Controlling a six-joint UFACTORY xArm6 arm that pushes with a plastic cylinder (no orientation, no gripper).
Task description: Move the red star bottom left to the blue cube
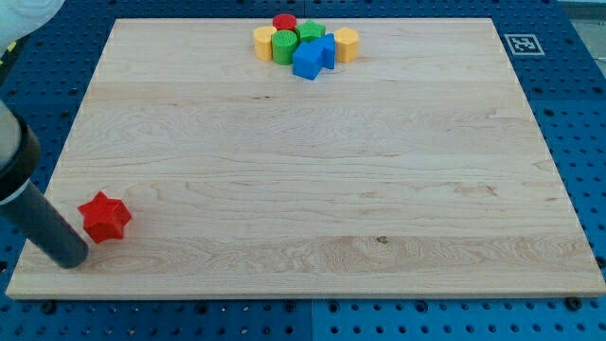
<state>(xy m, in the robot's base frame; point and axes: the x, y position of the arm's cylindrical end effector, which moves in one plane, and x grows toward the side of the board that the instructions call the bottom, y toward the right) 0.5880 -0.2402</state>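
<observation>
Tip point(74, 258) is just off red star point(104, 217) at its lower left.

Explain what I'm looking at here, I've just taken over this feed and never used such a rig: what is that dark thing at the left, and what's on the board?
One camera looks down at a wooden board. The dark rod at the view's left is the arm's end; it has no gripper and holds nothing, it only pushes. My tip sits just left of the red star, close to but not touching it. At the view's top is a tight cluster: blue cube, another blue block, two yellow blocks, two green blocks and a red cylinder.
</observation>
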